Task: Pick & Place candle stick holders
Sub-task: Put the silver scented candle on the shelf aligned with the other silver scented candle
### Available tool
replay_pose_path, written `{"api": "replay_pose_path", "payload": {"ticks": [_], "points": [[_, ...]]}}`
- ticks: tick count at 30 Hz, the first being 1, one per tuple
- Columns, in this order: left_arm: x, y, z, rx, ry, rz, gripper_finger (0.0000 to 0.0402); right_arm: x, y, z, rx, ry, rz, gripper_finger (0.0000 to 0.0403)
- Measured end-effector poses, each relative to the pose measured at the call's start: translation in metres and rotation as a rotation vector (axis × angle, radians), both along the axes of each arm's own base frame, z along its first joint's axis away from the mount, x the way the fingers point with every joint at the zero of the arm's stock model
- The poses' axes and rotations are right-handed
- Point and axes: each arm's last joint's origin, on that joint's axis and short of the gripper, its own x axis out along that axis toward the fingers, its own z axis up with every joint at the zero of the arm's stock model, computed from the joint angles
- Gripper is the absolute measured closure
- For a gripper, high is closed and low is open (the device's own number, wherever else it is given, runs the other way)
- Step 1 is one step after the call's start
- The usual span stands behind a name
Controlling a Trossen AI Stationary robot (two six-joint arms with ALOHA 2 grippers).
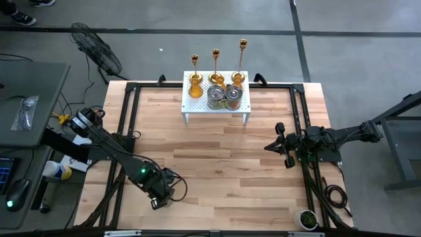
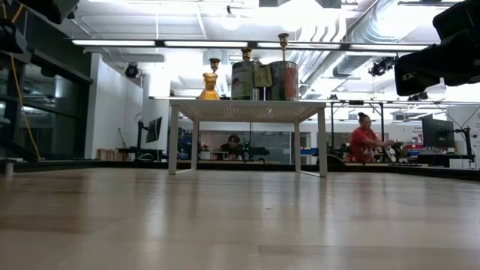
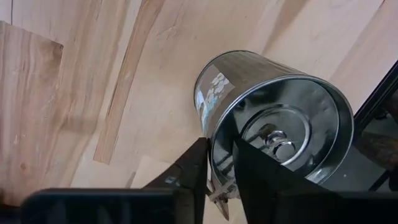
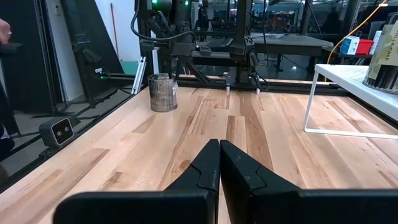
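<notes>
Wood planks of the table (image 1: 217,151) lie bare across the wide middle, leaving open room between the two arms. At the front left edge, just inside the black frame rail, the left gripper (image 3: 221,163) pinches the rim of a silvery pot (image 3: 273,118), one finger inside and one outside; the right wrist view shows this pot (image 4: 163,93) standing on the wood near that edge. The right gripper (image 4: 219,158) hovers by the right edge with its fingers pressed together on nothing. A white rack (image 1: 216,105) stands at the far middle edge, carrying two more silvery pots (image 1: 223,97), an amber cup (image 1: 196,90) and three gold candlesticks (image 1: 215,62) along its back. Beyond the table, the low view shows a bright workshop with a person in red (image 2: 365,139) at a bench.
</notes>
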Motion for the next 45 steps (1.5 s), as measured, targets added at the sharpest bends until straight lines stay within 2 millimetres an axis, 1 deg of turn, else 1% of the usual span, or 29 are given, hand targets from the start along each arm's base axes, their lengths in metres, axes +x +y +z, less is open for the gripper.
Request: {"api": "replay_pose_path", "payload": {"ticks": [4, 11, 16, 24, 29, 34, 39, 45], "points": [[0.000, 0.000, 0.000, 0.001, 0.004, 0.011, 0.0352, 0.000, 0.000, 0.000, 0.000, 0.000, 0.000, 0.0400], [0.000, 0.000, 0.000, 0.001, 0.005, 0.017, 0.0364, 0.000, 0.000, 0.000, 0.000, 0.000, 0.000, 0.0400], [0.000, 0.000, 0.000, 0.002, 0.009, 0.035, 0.0396, 0.000, 0.000, 0.000, 0.000, 0.001, 0.000, 0.0400], [0.000, 0.000, 0.000, -0.008, 0.014, 0.045, 0.0400, 0.000, 0.000, 0.000, 0.000, 0.001, 0.000, 0.0400], [0.006, 0.006, 0.001, -0.031, 0.023, 0.106, 0.0400, 0.000, 0.000, 0.000, 0.000, 0.000, 0.000, 0.0400], [0.019, 0.013, 0.011, -0.037, -0.020, 0.163, 0.0401, 0.000, 0.000, 0.000, 0.000, 0.001, 0.000, 0.0400], [0.029, 0.026, 0.013, -0.024, -0.033, 0.217, 0.0402, 0.000, 0.000, 0.000, 0.000, 0.001, 0.000, 0.0400], [0.039, 0.045, 0.014, -0.032, -0.027, 0.206, 0.0401, 0.000, 0.000, 0.000, 0.000, 0.000, 0.000, 0.0400]]}}
